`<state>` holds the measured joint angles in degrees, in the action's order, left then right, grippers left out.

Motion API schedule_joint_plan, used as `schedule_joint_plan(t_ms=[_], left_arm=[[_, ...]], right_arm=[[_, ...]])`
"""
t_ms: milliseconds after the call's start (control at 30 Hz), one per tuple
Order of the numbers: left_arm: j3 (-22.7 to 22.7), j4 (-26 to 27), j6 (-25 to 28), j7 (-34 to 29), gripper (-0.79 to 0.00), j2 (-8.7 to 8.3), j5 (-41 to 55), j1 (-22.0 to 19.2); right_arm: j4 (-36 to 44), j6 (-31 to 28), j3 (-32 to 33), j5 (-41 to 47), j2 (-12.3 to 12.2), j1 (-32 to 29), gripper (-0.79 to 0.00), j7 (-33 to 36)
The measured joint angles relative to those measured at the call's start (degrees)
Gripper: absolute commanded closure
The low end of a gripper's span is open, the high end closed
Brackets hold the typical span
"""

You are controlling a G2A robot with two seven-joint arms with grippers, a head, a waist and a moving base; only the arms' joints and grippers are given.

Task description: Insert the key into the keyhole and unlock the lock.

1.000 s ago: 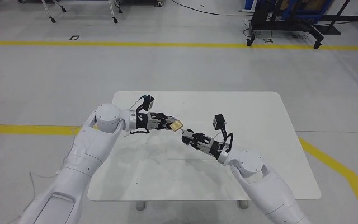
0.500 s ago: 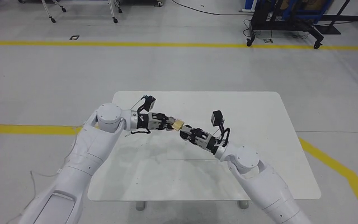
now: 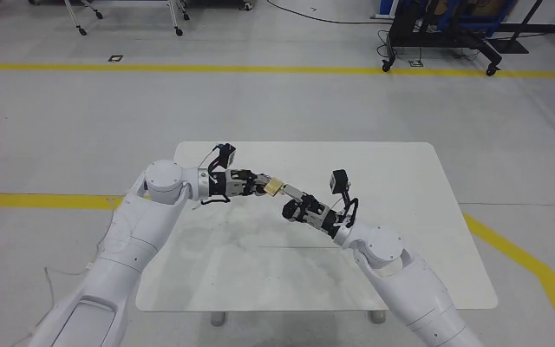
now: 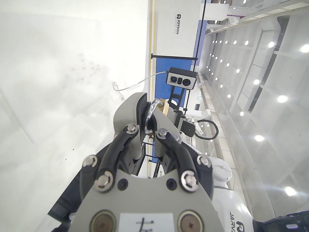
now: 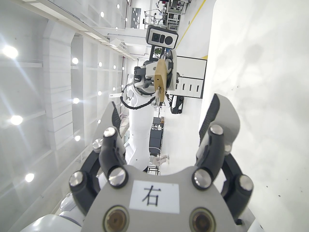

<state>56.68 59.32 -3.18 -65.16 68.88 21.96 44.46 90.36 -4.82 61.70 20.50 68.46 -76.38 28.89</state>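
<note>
**Key seated in the lock, turn not yet made**

The left pincer (image 3: 264, 185) is clamped shut on the silvery steel shackle (image 4: 150, 114) of a small brass padlock (image 3: 274, 186). It holds the padlock in the air above the left half of the white, round-cornered surface (image 3: 416, 173), nearer the far edge than the near one. In the right wrist view, a small silvery metal key (image 5: 158, 95) sticks out of the end face of the padlock's body (image 5: 160, 73), so the insertion step looks done.

The right pincer (image 5: 165, 102) is spread wide and holds nothing. It faces the key from a short way off and does not touch it.

What seems left is for the right pincer to close on the key's head, turn it, and free the shackle. The shackle looks closed from here, as its loop shows between the left pincer's fingers (image 4: 128, 112) and runs into the body.

Both pincers hang well inside the surface's edges. The gap between them is small, so the approach to the key likely needs a straight, short line. Behind the right arm, toward the right edge and the near right corner, there appears to be ample room to draw back.
</note>
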Motion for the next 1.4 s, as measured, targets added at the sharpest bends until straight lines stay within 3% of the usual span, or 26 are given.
schedule_joint_plan(t_ms=[33, 67, 100, 133, 300, 667, 900, 1200, 1400], left_arm=[[0.1, 0.2, 0.3, 0.4, 0.000, -0.05, -0.3, 0.1], [0.3, 0.5, 0.6, 0.9, 0.000, -0.12, -0.5, 0.4], [0.4, 0.8, 0.8, 1.2, 0.000, -0.16, -0.6, 0.5], [0.6, 1.0, 1.1, 1.4, 0.000, -0.20, -0.7, 0.7], [0.8, 3.1, 2.7, 1.9, 0.000, -0.47, -2.1, 1.7], [0.9, 5.6, 4.9, 0.6, 0.000, -0.85, -3.9, 2.6], [0.8, 5.6, 5.0, 0.0, 0.000, -0.89, -4.1, 2.5], [-0.1, 7.8, 8.4, -0.8, 0.000, -1.09, -8.0, 2.3], [1.3, 10.9, 12.4, 4.5, 0.000, -1.59, -11.4, 4.0]], right_arm=[[0.1, 0.1, 0.0, 0.2, 0.0, -0.1, -0.776, 0.0], [0.2, 0.5, 0.1, 1.6, 0.1, -0.5, -0.656, 0.6], [0.2, 0.9, 0.3, 3.2, 0.1, -0.7, -0.474, 1.6], [0.0, 1.3, 0.6, 5.2, 0.1, -0.8, -0.369, 2.9], [-3.1, 4.7, 2.4, 13.6, 0.0, -0.2, -0.225, 8.5], [-5.9, 8.7, 2.5, 20.5, 0.5, 2.1, -0.175, 12.2], [-7.8, 10.3, 2.3, 22.7, 0.7, 3.0, 0.000, 13.3], [-12.2, 16.2, 2.0, 32.5, 1.3, 5.1, 0.000, 20.7], [-16.9, 22.0, 1.8, 39.9, 1.8, 7.1, 0.000, 26.4]])
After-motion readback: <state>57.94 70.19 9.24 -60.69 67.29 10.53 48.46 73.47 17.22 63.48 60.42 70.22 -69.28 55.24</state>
